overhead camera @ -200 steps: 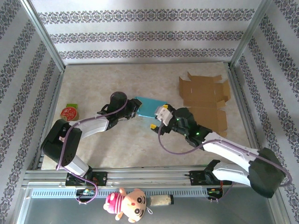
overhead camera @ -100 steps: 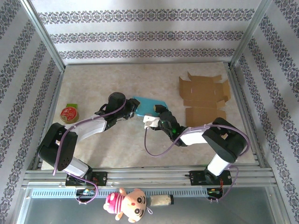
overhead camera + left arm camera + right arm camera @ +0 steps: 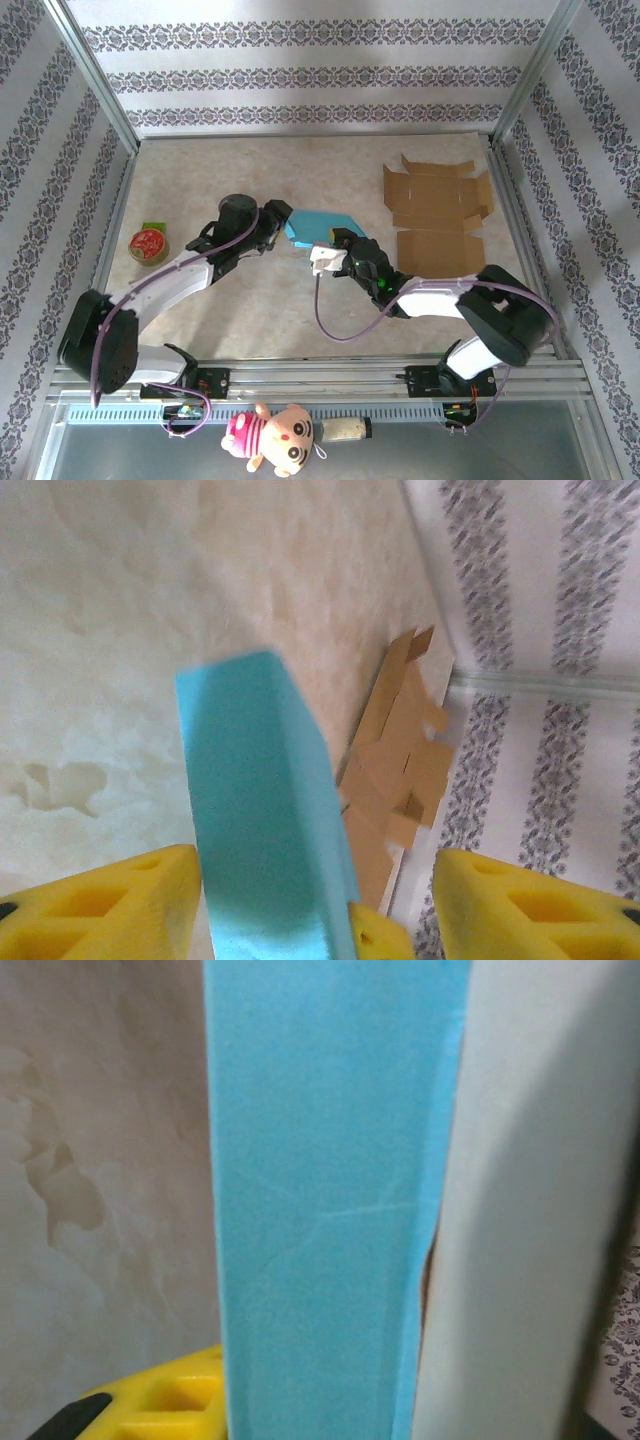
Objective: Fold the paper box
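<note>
Walls [image 3: 300,70]: from above we see pale wallpaper with 3 dark floral bands. The left wrist view shows the same pattern rising past the table's far edge.
Table [image 3: 300,170]: a matt, cream, marbled sheet inside aluminium rails.
Arms: the left arm [image 3: 170,280] and right arm [image 3: 440,295] have white shells and black joints. They reach in from either side toward the middle.
Cardboard [image 3: 435,200]: flat brown die-cut blanks with flaps lie at the far right. In the left wrist view [image 3: 400,770] they read as overlapping tabs behind the blue box.
Paper box [image 3: 318,226]: smooth and turquoise, at the table's middle between the 2 arm tips, with a pointed right end from above. The left wrist view [image 3: 265,810] shows it as a thin upright slab. The right wrist view [image 3: 320,1210] adds a faint crease and a pale grey face on its right.
Plush toy [image 3: 275,435]: a soft, striped-headed animal in pink striped clothing, lying below the front rail.
Tin [image 3: 148,243]: round with a red lid, near the left edge, with a small green piece [image 3: 153,227] just beside it.
Left jaws: the 2 yellow fingers [image 3: 110,895] stand well apart. The box rises between them, close to the left one, with a gap on the other side, so nothing is clamped.
Right jaws: 1 yellow ribbed finger [image 3: 160,1395] sits beside the blue panel. We cannot tell whether they grip it.
</note>
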